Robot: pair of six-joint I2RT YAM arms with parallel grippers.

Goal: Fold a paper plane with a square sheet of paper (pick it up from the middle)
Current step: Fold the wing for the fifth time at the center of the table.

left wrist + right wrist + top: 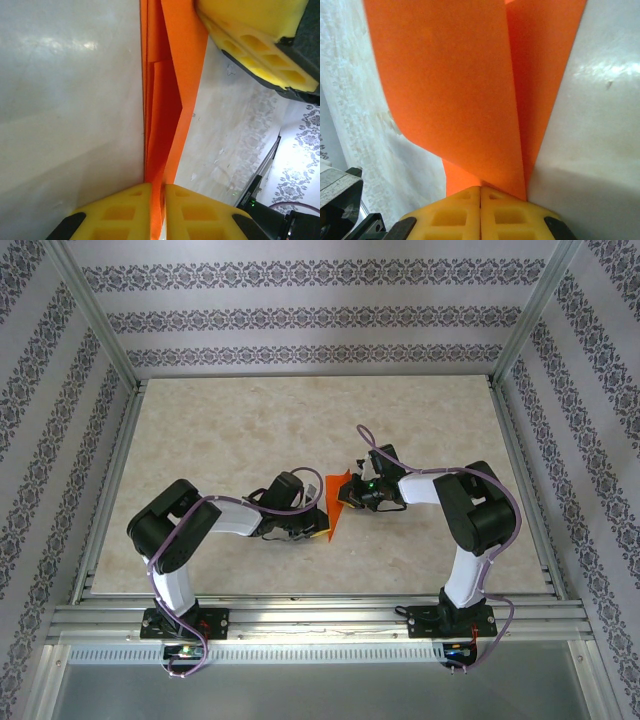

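paper (334, 502): orange, part-folded into a narrow layered piece, found at the middle of the counter (220, 430), between the two arms.
left claw (157, 202): narrowed onto one end of the paper, with the layered edge taken between the yellow pads.
right claw (480, 196): closed tight on the opposite end, the pads pressed together with the paper pinched between them.
contact with counter: the paper is stood on edge; whether its lower edge is touching cannot be told.
why held so: a grip at each end is judged to be used so that the layers are lined up and the crease is held straight.
fold state: a long crease and an overlapping flap are seen by the left wrist; one flap is curled outward by the right wrist, so it is not yet flat.
step in hand: probably a lengthwise fold being set; no finished plane is made yet.
risk: thin paper could be torn or skewed if it is pulled unevenly.
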